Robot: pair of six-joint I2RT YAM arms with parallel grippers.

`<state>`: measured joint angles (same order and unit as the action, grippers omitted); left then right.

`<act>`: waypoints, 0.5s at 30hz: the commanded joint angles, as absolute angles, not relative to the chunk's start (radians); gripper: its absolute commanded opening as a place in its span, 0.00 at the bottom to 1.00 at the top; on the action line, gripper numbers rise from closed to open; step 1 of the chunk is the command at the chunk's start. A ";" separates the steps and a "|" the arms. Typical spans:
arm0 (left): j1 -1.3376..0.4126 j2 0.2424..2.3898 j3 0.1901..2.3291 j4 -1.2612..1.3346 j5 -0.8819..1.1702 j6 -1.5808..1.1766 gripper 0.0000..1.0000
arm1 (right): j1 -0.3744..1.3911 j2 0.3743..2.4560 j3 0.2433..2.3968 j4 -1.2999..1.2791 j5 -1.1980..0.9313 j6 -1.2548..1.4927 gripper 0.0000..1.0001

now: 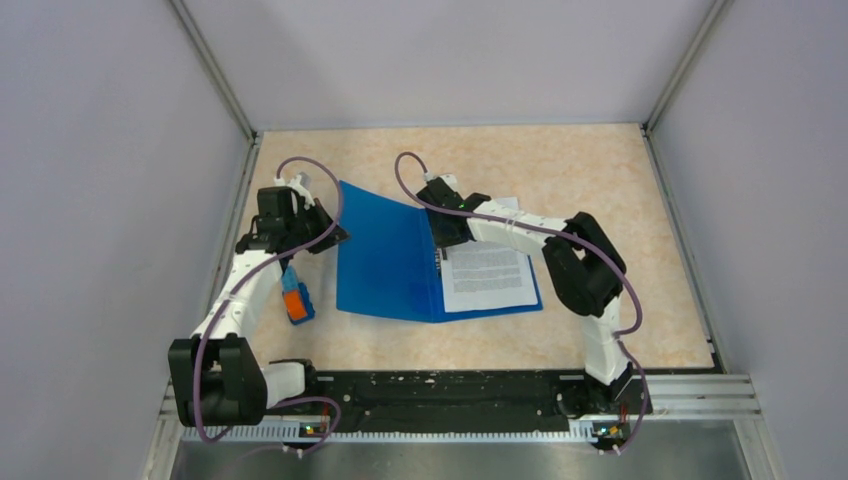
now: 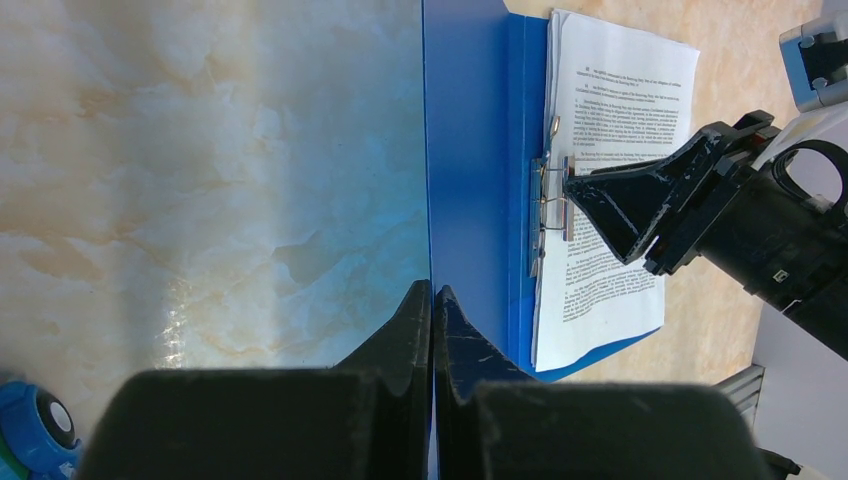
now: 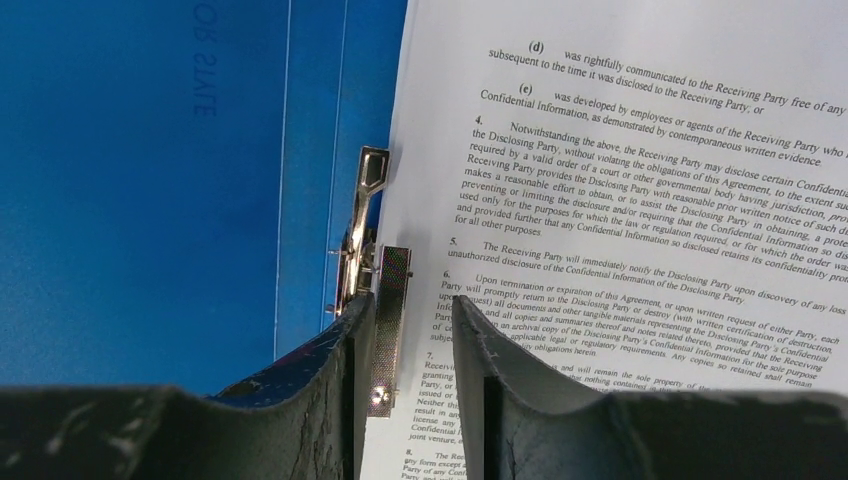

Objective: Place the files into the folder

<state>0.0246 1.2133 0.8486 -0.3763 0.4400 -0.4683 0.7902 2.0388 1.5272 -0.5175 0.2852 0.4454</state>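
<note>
The blue folder [image 1: 385, 260] lies open on the table. Its left cover [image 2: 475, 150] is raised on edge. My left gripper [image 1: 330, 235] is shut on that cover's free edge [image 2: 432, 295]. The files [image 1: 488, 278] are printed white sheets lying on the folder's right half, also seen in the left wrist view [image 2: 620, 110] and the right wrist view [image 3: 620, 150]. My right gripper [image 1: 443, 243] is low over the spine, its fingers apart [image 3: 413, 305]. The metal clip [image 3: 388, 310] stands between them, against the left finger, on the sheets' left edge [image 2: 548, 200].
A small orange-and-blue block [image 1: 296, 301] lies left of the folder, beside my left arm; its blue part shows in the left wrist view [image 2: 35, 435]. Grey walls enclose the table on three sides. A black rail [image 1: 450, 385] runs along the near edge.
</note>
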 commanded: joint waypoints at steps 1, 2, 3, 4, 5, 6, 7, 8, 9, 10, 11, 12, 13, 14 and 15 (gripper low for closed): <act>0.023 1.197 0.839 -0.340 0.446 -0.456 0.00 | 0.800 1.970 1.520 -0.505 0.266 0.460 0.33; 0.023 1.197 0.838 -0.339 0.446 -0.456 0.00 | 0.801 1.969 1.517 -0.504 0.261 0.464 0.33; 0.023 1.197 0.838 -0.340 0.444 -0.456 0.00 | 0.801 1.967 1.513 -0.502 0.260 0.464 0.32; 0.023 1.198 0.838 -0.340 0.444 -0.456 0.00 | 0.802 1.965 1.508 -0.499 0.258 0.465 0.32; 0.023 1.198 0.837 -0.340 0.444 -0.456 0.00 | 0.801 1.965 1.505 -0.498 0.256 0.466 0.32; 0.023 1.198 0.836 -0.340 0.444 -0.456 0.00 | 0.801 1.964 1.501 -0.497 0.253 0.466 0.30; 0.023 1.200 0.836 -0.339 0.445 -0.457 0.00 | 0.801 1.963 1.500 -0.496 0.248 0.466 0.30; 0.023 1.199 0.836 -0.338 0.445 -0.457 0.00 | 0.802 1.961 1.496 -0.494 0.245 0.468 0.29; 0.024 1.199 0.835 -0.338 0.444 -0.458 0.00 | 0.802 1.959 1.493 -0.494 0.242 0.468 0.28; 0.023 1.199 0.834 -0.338 0.445 -0.459 0.00 | 0.804 1.955 1.491 -0.494 0.241 0.469 0.27; 0.024 1.199 0.833 -0.337 0.445 -0.459 0.00 | 0.805 1.952 1.488 -0.493 0.239 0.469 0.27; 0.023 1.199 0.834 -0.337 0.443 -0.458 0.00 | 0.805 1.949 1.485 -0.492 0.241 0.470 0.26; 0.023 1.201 0.833 -0.338 0.444 -0.460 0.00 | 0.807 1.945 1.481 -0.492 0.242 0.470 0.25; 0.024 1.201 0.833 -0.336 0.444 -0.460 0.00 | 0.808 1.940 1.477 -0.492 0.243 0.472 0.25; 0.023 1.201 0.832 -0.337 0.443 -0.460 0.00 | 0.807 1.935 1.470 -0.490 0.243 0.475 0.24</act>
<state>0.0246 1.2133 0.8448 -0.3744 0.4400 -0.4686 0.7967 2.0186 1.4853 -0.5018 0.2432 0.4595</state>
